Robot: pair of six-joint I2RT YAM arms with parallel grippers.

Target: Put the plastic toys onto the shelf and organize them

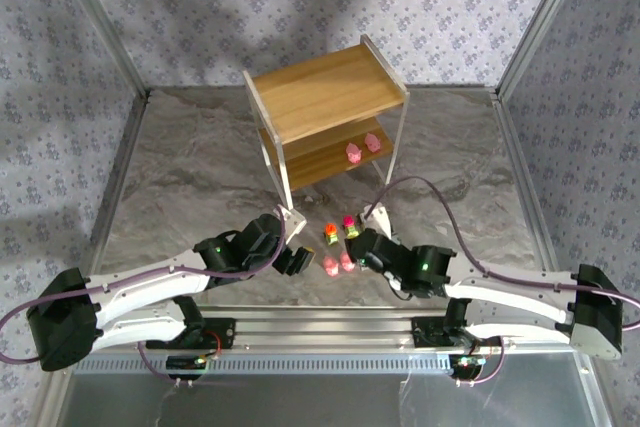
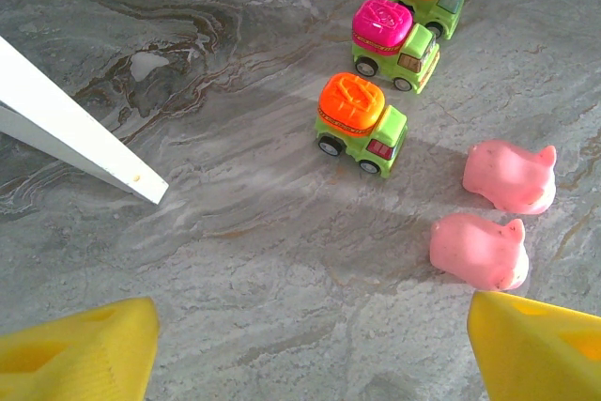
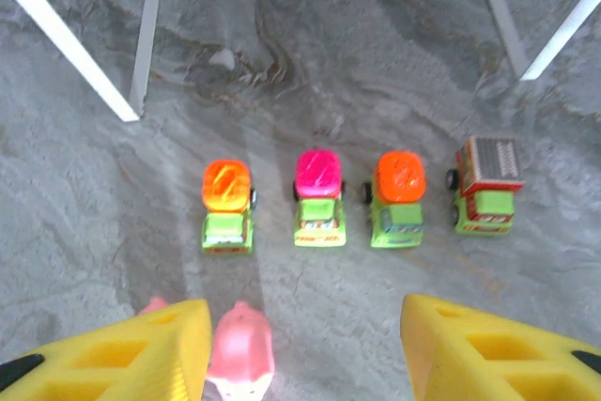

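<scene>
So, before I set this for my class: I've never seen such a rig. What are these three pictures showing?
Two robot arms are bolted at the table's near edge. One picture looks down from above; the others come from cameras on each wrist, with yellow jaws at the bottom. Both jaws stand open, holding nothing. Four little trucks stand in a row on the table beside two pink figures. Two more pink figures sit on the wooden shelf's lower tier.
</scene>
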